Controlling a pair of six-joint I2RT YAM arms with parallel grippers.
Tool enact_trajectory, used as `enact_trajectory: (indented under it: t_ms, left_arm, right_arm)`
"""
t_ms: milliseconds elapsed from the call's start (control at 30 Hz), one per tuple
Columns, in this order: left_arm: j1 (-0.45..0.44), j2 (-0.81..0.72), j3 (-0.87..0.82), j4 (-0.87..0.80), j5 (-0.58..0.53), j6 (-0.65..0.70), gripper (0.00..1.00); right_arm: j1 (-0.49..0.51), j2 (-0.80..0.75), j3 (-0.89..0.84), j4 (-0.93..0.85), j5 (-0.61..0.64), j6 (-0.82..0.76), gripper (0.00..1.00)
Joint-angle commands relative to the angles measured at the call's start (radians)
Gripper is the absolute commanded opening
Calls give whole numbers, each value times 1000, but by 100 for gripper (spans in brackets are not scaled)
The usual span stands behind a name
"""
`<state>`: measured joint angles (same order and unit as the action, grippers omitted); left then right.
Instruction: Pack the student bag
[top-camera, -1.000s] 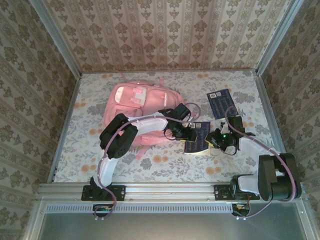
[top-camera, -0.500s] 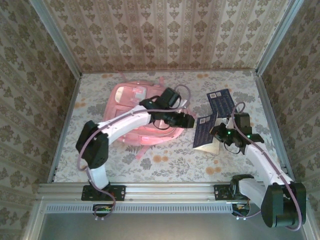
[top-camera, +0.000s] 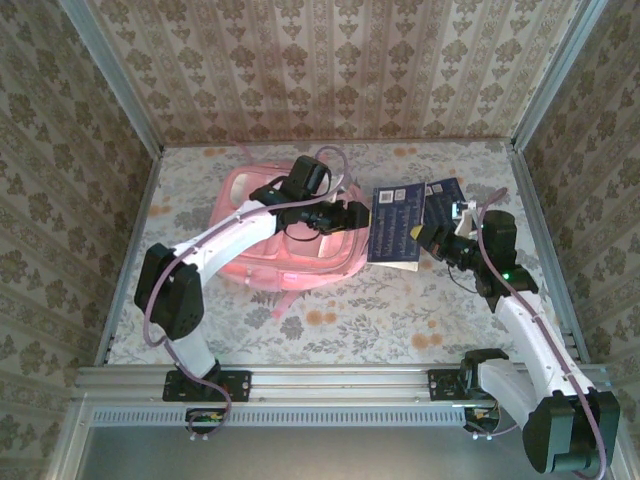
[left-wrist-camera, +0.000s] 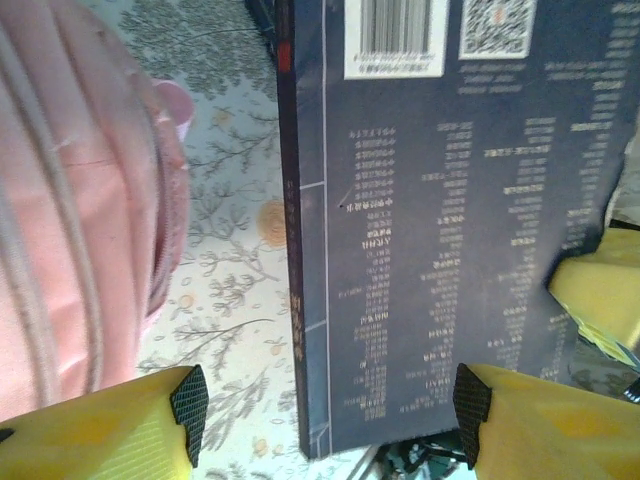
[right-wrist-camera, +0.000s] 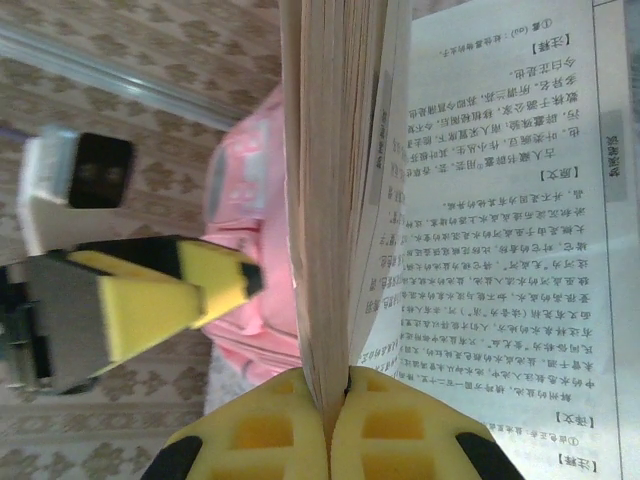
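The student bag, a large pink backpack, lies on the floral table left of centre. My left arm reaches across it, and the left gripper hangs open at the bag's right edge. A dark blue book is held above the table just right of the bag, with my right gripper shut on its lower page edge. In the left wrist view the book's back cover shows beyond the open left gripper, whose pads do not touch it. The right wrist view has the right gripper pinching the book's pages, with the bag behind.
A second dark blue book lies flat on the table at the back right, behind the held one. Patterned walls and metal rails enclose the table on three sides.
My right gripper has lifted the book off the table and carried it toward the back. The left arm swung farther back over the bag, and its jaws opened wider.
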<state>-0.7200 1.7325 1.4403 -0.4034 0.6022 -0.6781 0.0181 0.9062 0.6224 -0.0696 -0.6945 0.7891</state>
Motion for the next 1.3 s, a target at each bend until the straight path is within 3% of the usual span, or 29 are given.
enact_trajectory:
  t_ms: [0, 233, 400, 600, 700, 933, 1000, 1067, 1267]
  left_arm:
    - [0, 38, -5, 78, 82, -47, 69]
    - [35, 85, -49, 308, 216, -182, 69]
    - [55, 83, -106, 540, 300, -307, 64]
    - [75, 55, -141, 686, 344, -376, 59]
    - [91, 31, -165, 733, 347, -399, 50]
    - [112, -8, -204, 712, 330, -364, 13]
    - [118, -21, -220, 722, 316, -368, 6]
    - [126, -38, -238, 733, 294, -375, 2]
    - [133, -100, -305, 810, 168, -443, 0]
  right_arm:
    - [13, -1, 7, 196, -123, 77, 0]
    - [43, 13, -14, 301, -162, 139, 0]
    - [48, 51, -22, 355, -181, 185, 0]
    - [52, 98, -33, 412, -186, 223, 0]
    - [57, 126, -28, 405, -180, 216, 0]
    - [85, 161, 43, 227, -99, 110, 0]
    - [97, 166, 63, 177, -65, 85, 14]
    - [116, 165, 79, 134, -17, 64, 46]
    - [199, 111, 78, 59, 211, 98, 94]
